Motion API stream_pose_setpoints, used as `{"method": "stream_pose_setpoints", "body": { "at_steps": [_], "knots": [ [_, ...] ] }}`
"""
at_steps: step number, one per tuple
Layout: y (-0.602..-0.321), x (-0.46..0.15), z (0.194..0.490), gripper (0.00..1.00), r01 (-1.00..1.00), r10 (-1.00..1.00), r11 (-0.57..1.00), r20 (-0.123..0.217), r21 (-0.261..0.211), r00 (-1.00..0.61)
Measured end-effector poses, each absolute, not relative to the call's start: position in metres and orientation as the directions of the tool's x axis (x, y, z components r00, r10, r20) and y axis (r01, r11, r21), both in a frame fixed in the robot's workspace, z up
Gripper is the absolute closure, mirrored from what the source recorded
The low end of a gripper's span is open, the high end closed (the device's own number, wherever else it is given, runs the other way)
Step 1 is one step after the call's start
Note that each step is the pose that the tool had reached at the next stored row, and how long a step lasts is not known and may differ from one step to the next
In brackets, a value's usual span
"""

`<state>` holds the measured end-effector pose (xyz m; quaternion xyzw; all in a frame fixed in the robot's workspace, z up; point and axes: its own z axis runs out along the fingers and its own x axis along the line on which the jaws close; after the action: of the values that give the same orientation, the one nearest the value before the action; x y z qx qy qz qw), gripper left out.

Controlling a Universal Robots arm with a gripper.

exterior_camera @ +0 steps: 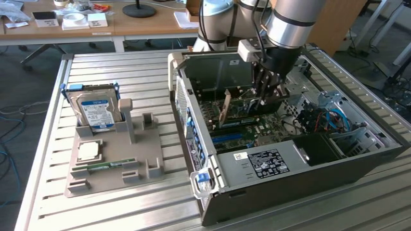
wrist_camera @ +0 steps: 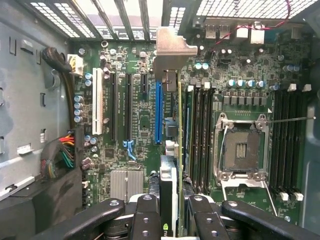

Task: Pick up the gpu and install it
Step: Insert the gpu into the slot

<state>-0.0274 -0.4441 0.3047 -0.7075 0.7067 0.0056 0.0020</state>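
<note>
I'm gripping the gpu (wrist_camera: 170,57) edge-on in the half-closed gripper (wrist_camera: 175,217), inside the case (exterior_camera: 289,173), hovering just beside the blue slot (wrist_camera: 158,112). It's probably not seated yet, though depth is unclear. Seating is calling for exact alignment over that slot.

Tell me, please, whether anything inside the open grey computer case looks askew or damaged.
Nothing stands out: the thin dark gpu card sits straight on edge in the gripper over the green motherboard.
</note>
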Motion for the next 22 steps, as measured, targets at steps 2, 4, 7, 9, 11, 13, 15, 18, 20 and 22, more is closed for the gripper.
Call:
{"method": "stream_pose_setpoints", "body": {
  "at_steps": [2, 4, 7, 9, 11, 13, 15, 18, 20, 22],
  "knots": [
    [-0.4441, -0.028, 0.3032, 0.73, -1.0, -1.0, -0.001, -0.011, 0.005, 0.001],
    [-0.4442, -0.0287, 0.3016, 0.73, -1.0, -1.0, -0.001, -0.01, 0.005, 0.001],
    [-0.4442, -0.0295, 0.3, 0.73, -1.0, -1.0, -0.001, -0.01, 0.005, 0.001],
    [-0.4442, -0.0295, 0.3, 0.73, -1.0, -1.0, -0.001, -0.01, 0.005, 0.001],
    [-0.4442, -0.0295, 0.2999, 0.73, -1.0, -1.0, -0.001, -0.01, 0.005, 0.001],
    [-0.4441, -0.03, 0.2994, 0.73, -1.0, -1.0, -0.001, -0.011, 0.005, 0.001],
    [-0.4441, -0.032, 0.298, 0.73, -1.0, -1.0, -0.001, -0.011, 0.005, 0.001],
    [-0.4442, -0.0339, 0.297, 0.73, -1.0, -1.0, -0.001, -0.01, 0.005, 0.001],
    [-0.4442, -0.0344, 0.2969, 0.73, -1.0, -1.0, -0.001, -0.01, 0.005, 0.001],
    [-0.445, -0.0347, 0.296, 0.73, -1.0, -1.0, -0.001, -0.011, 0.005, 0.001]
  ]
}}
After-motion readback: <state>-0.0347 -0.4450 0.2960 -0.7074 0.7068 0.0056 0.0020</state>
